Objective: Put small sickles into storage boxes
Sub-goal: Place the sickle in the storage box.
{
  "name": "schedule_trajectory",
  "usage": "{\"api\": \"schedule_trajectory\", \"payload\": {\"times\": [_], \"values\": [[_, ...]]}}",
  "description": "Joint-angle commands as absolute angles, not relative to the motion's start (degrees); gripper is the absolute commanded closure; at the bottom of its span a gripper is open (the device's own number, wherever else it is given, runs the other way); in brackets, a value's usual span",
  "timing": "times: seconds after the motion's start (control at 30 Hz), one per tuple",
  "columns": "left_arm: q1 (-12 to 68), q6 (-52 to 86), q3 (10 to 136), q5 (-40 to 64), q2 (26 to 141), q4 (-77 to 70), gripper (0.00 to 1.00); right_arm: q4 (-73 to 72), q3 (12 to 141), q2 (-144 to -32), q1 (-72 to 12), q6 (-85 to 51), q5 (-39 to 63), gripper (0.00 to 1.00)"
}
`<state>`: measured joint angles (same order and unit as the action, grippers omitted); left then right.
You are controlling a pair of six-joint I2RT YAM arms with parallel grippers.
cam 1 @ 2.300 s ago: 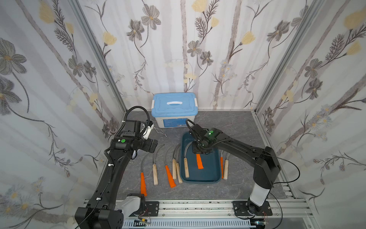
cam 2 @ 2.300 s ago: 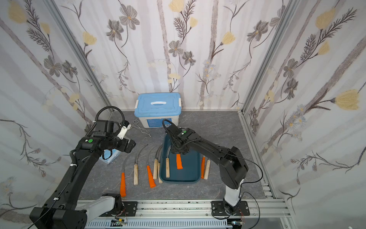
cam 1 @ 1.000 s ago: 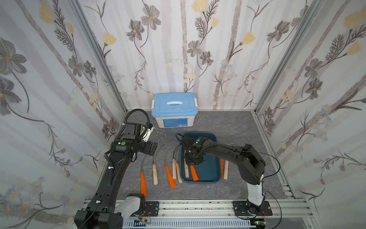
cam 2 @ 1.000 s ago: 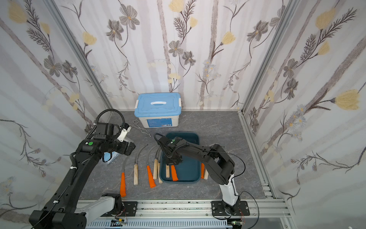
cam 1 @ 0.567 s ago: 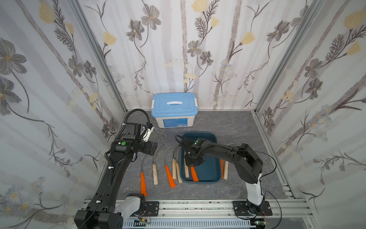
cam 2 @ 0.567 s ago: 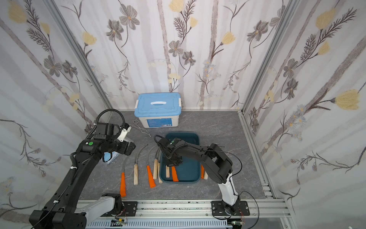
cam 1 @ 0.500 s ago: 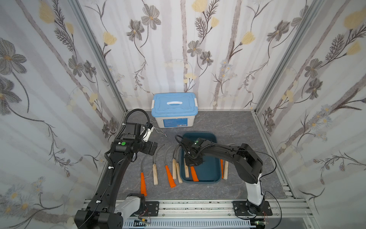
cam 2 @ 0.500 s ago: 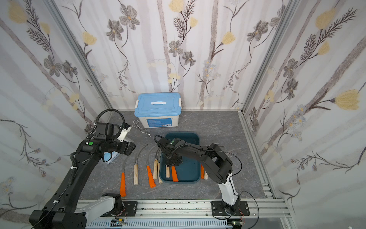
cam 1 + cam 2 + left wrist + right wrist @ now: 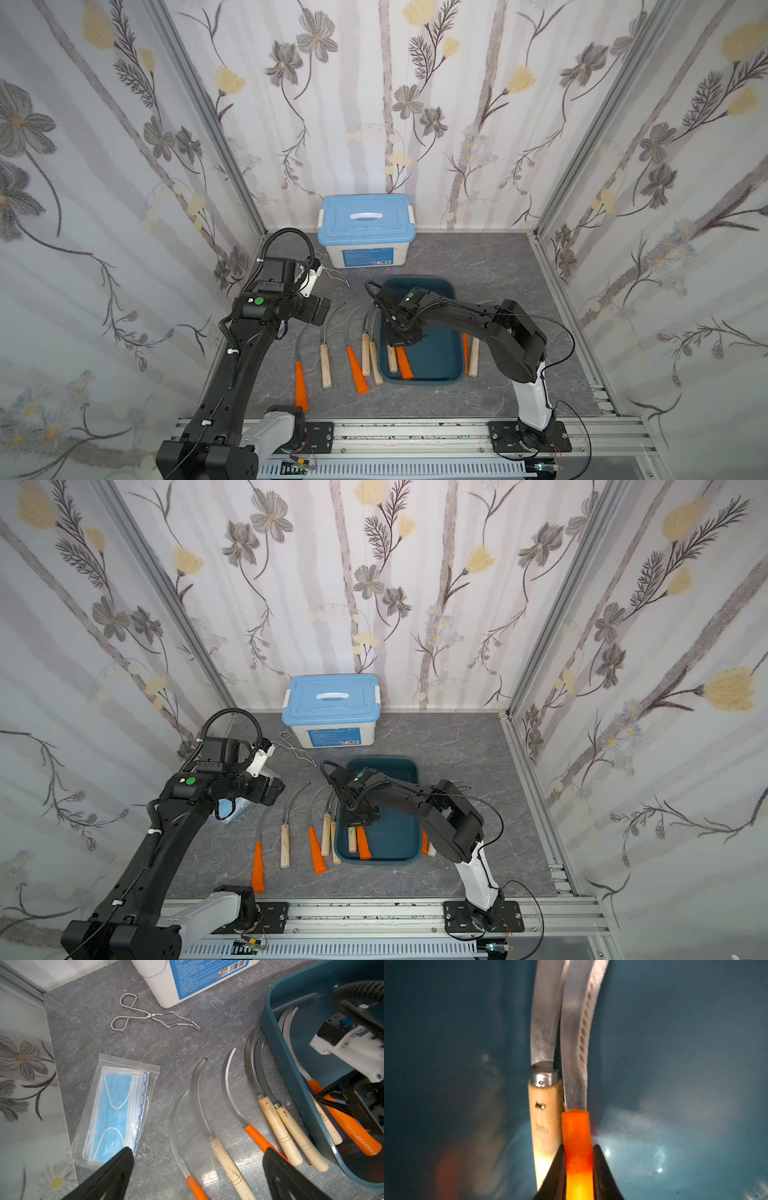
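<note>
jaws of the right claw [image 9: 578, 1148] are clamped on the orange handle of an orange-handled sickle [image 9: 576, 1126], just behind its blade. it is held low inside the storage box [image 9: 436, 353], close beside a wooden-handled sickle [image 9: 544, 1109] already lying there. left claw [image 9: 197, 1152] hangs wide apart and empty above five more sickles [image 9: 224, 1157] fanned on the tabletop [image 9: 166, 1043] just beside the box. two further sickles [image 9: 473, 357] lie along its other side. these tools look light and stiff, their thin toothed blades slick and sharp, so the handle is the sensible place to take hold.
</note>
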<state>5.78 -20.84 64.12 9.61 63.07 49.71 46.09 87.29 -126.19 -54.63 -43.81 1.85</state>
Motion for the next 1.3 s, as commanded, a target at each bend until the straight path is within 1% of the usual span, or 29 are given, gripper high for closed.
{"api": "schedule_trajectory", "payload": {"times": [0.0, 0.3, 0.43, 0.8, 0.97, 1.27], "values": [[5.77, -21.51, 64.12, 9.49, 63.19, 48.76, 0.00, 45.44, 87.89, -126.82, -54.64, -43.51, 2.20, 0.81], [5.71, -21.53, 64.16, 9.50, 63.20, 48.77, 0.00, 45.78, 87.89, -126.90, -54.58, -43.38, 2.02, 0.80], [5.72, -21.54, 64.16, 9.58, 63.28, 48.64, 0.00, 45.71, 87.98, -126.81, -54.58, -43.33, 1.93, 0.76], [5.72, -21.71, 64.33, 9.47, 63.45, 48.43, 0.00, 45.87, 88.10, -126.15, -54.58, -43.34, 0.63, 0.69], [5.78, -21.53, 64.33, 9.75, 63.68, 48.25, 0.00, 47.14, 88.09, -125.19, -54.46, -43.51, -1.48, 0.67], [5.77, -21.36, 64.60, 10.19, 64.50, 47.64, 0.00, 50.95, 87.98, -121.30, -52.86, -42.52, -6.61, 0.67]]}}
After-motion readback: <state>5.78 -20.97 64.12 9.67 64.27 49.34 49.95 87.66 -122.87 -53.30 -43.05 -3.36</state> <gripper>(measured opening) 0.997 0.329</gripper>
